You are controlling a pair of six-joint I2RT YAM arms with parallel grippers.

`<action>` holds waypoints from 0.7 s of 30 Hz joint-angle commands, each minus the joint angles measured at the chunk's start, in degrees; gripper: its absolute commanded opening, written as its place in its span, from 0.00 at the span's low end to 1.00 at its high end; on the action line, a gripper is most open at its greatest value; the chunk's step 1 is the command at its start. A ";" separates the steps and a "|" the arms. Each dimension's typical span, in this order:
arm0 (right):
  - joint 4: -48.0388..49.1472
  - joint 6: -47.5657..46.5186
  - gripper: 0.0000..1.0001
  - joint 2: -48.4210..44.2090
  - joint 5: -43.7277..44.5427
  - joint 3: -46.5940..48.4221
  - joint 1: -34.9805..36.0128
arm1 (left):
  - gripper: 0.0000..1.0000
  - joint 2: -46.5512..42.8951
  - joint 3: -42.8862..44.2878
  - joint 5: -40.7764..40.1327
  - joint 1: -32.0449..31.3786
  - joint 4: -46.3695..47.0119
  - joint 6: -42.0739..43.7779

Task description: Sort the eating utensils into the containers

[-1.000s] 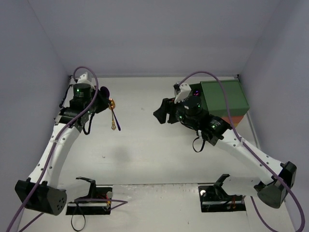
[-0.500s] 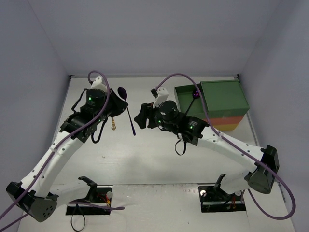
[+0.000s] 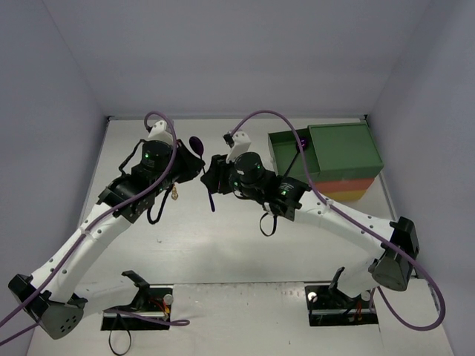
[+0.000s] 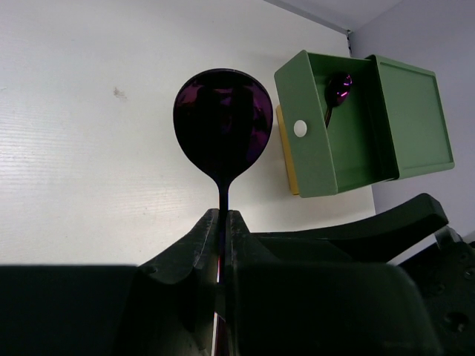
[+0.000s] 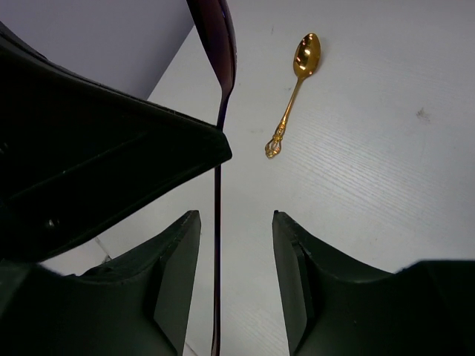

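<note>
Left claw (image 4: pixel 223 226): closed tight on the neck of the purple spoon (image 4: pixel 223 130). The bowl stands up above the fingers and the handle hangs below, clear of the table (image 4: pixel 89 148). I judge this grip leaves the long handle free for a hand-over.

Right claw (image 5: pixel 235 222): partly open, holding nothing. Its fingers stand on either side of the hanging handle, and as far as I can tell they are not touching it. My next step would be to close it there.

Green drawer (image 4: pixel 308 156): at 3 o'clock from the held spoon in the overhead view. It is the top tray of the stack of boxes (image 3: pixel 349 184) and is pulled out toward the arms, so it is ready to receive.

Second purple spoon (image 4: pixel 340 89): lying inside that drawer. I take this tray to be the one for spoons.

Gold spoon (image 5: pixel 291 102): flat on the table at 8 o'clock from the held spoon, near it and not yet sorted.
</note>
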 commanded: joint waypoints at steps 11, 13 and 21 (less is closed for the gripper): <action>4.58 -1.09 0.10 1.39 3.64 3.85 0.55 | 0.00 0.28 -0.47 -1.08 -1.63 4.64 0.84; 4.51 -1.02 0.01 1.25 4.31 3.71 0.55 | 0.00 0.39 -0.97 -1.22 -1.63 4.64 1.43; 4.33 -0.30 0.00 -0.43 9.70 1.35 0.39 | 0.77 -4.76 -3.02 -11.25 -1.63 2.44 6.81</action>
